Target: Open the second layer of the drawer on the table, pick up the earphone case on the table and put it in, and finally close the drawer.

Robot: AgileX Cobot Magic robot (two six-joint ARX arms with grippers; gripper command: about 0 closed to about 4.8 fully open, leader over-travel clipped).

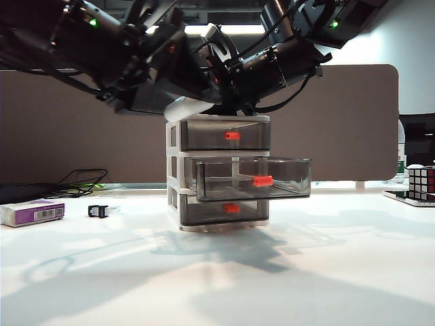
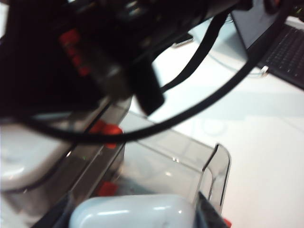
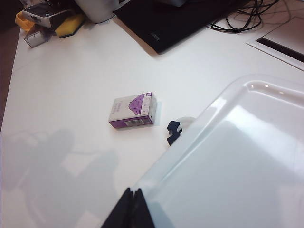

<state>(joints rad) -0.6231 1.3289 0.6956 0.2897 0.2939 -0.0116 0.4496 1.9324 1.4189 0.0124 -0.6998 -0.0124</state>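
Table (image 1: 217, 285): broad white top nearest the exterior camera, crossed by the arms' shadows.
Drawer (image 1: 174, 163): white-framed three-tier cabinet standing mid-table.
Second layer (image 1: 253, 178): the middle smoky tray, pulled out toward the camera and right, its red-orange handle at the front; top and bottom trays pushed in.
Left side of table: white-and-purple box (image 1: 32, 212) and small black clip (image 1: 98, 210), well apart from the cabinet; the right wrist view shows them close together, box (image 3: 132, 111) and clip (image 3: 173, 131).
Right edge: a Rubik's cube (image 1: 421, 182), seen in the exterior view only.
Earphone case (image 2: 133, 212): the left wrist and exterior views show it plainly, glossy white, above the open tray (image 2: 209, 166).
Left gripper (image 2: 135, 216): over the open tray with its fingers closed around the earphone case; in the exterior view it sits above the cabinet top (image 1: 187, 107).
Right gripper (image 3: 130, 209): dark fingertips pressed together, empty, just above the cabinet's white lid (image 3: 237, 161).
Far: grey partition (image 1: 340, 122) behind the table.
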